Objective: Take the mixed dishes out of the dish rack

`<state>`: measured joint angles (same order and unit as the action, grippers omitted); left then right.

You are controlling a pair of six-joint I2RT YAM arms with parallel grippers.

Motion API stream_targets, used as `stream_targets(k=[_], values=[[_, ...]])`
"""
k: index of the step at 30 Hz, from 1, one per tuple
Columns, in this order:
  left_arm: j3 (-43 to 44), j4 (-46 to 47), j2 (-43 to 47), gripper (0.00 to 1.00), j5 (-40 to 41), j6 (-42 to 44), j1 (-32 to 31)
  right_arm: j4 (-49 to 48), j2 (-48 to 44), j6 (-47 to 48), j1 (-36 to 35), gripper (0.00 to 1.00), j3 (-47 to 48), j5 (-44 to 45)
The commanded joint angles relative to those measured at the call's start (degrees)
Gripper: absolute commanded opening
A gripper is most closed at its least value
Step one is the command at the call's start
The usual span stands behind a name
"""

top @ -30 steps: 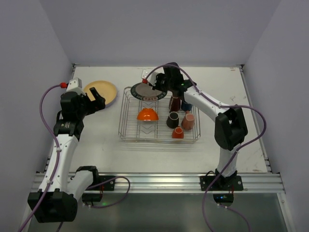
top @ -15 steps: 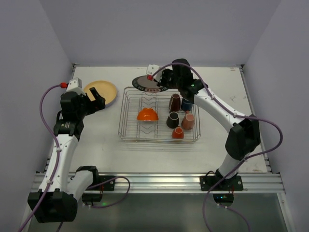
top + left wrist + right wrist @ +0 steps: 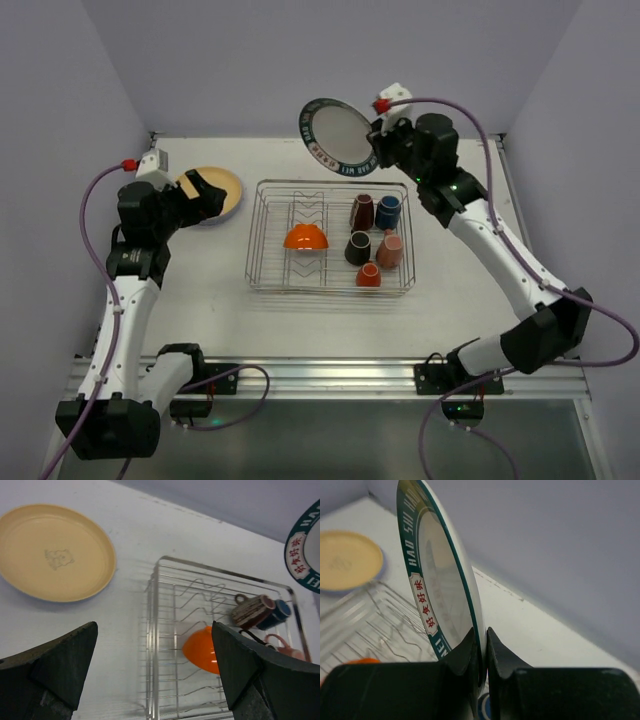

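Note:
My right gripper (image 3: 383, 148) is shut on the rim of the dark-rimmed white plate (image 3: 340, 137) and holds it high above the back of the dish rack (image 3: 262, 240); the plate fills only part of the right wrist view (image 3: 440, 590). The rack holds an upturned orange bowl (image 3: 305, 237) and mugs: maroon (image 3: 361, 212), blue (image 3: 387, 211), black (image 3: 357, 248), pink (image 3: 389, 250), orange (image 3: 368, 276). A yellow-orange plate (image 3: 222, 188) lies on the table left of the rack, on a lavender plate showing at its edge. My left gripper (image 3: 207, 192) is open above that plate (image 3: 52, 552).
The rack's zigzag dividers (image 3: 200, 592) stand empty at its back. The back wall rises just behind the held plate. Cables loop off both arms.
My right gripper has lifted the dark-rimmed plate up out of the rack and swung it back and to the right. My left arm has shifted slightly.

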<state>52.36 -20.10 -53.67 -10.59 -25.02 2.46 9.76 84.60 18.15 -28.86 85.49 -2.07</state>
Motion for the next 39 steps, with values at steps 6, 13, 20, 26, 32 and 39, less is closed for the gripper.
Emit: stream_targets(k=[6,13,20,26,32,39], values=[[1.0,29.8,-5.8,1.0,-27.6,-14.3,-8.9,-15.7,-18.3,-54.8,13.3,0.0,-20.1,-21.4],[13.5,20.2,-15.8,1.0,-20.1,-4.2,-18.2,-18.0,-25.2,-60.8,15.1,0.0,-29.6,-27.4],[17.4,13.6,-19.0,0.81,-16.2,1.4,-22.7,-19.0,-24.5,-61.5,15.2,0.0,-31.5,-30.9],[20.7,9.0,-21.6,0.66,-12.9,3.6,-25.3,-22.7,-23.5,-62.9,15.2,0.0,-32.3,-34.0],[24.5,5.2,-23.9,0.19,-7.9,5.3,-27.8,-26.5,-22.4,-65.1,15.0,0.0,-33.5,-37.2],[25.3,6.5,-26.0,0.0,-11.6,5.3,-29.1,-30.4,-21.0,-66.7,15.0,0.0,-35.5,-38.8]])
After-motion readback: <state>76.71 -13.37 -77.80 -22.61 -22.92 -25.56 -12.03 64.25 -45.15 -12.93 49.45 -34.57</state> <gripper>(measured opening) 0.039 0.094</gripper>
